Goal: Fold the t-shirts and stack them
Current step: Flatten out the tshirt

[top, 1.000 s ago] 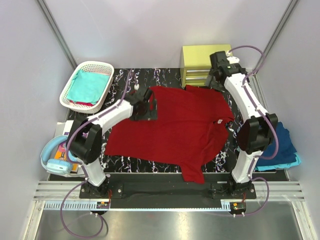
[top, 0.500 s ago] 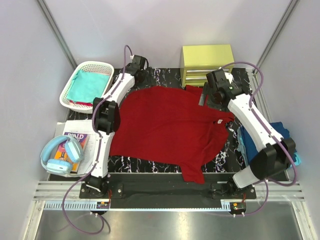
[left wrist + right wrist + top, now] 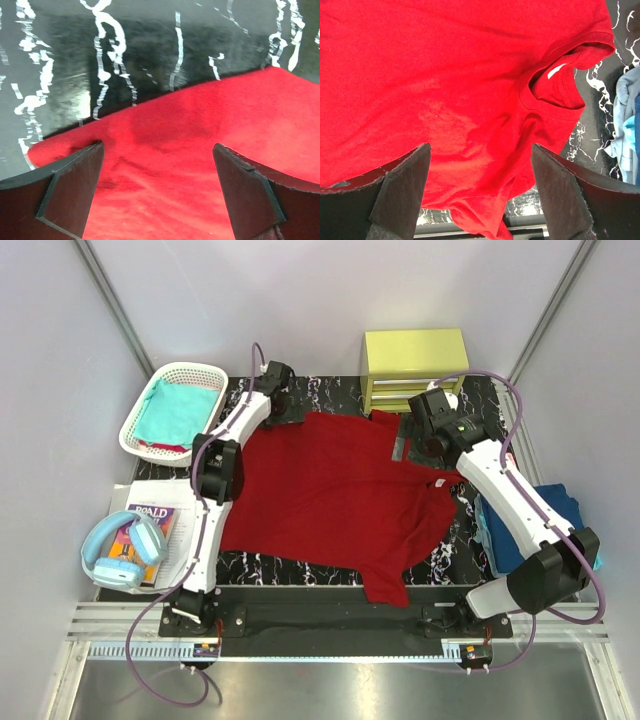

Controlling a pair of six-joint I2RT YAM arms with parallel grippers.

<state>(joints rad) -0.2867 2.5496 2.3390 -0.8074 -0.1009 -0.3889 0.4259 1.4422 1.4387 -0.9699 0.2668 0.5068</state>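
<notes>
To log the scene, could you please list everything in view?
Cloth short-sleeved t-shirt: one, dark red, spread across the table.
Marble-patterned table: one, black and white, centre.
Plastic lattice basket: one, white, far left.
Cloth shirt: one, teal, inside the basket.
Piled cloth shirts: several, navy and light blue, right edge.
Small drawer cabinet: one, yellow, far side.
Headphones: one pair, light blue, near left, on paperback book.
Left fingers: two, dark, open over its far edge.
Right fingers: two, dark, open near its collar.

book (image 3: 160,522): partly under headphones (image 3: 116,554) | navy t-shirt (image 3: 568,508): partly behind right arm (image 3: 512,492)
</notes>
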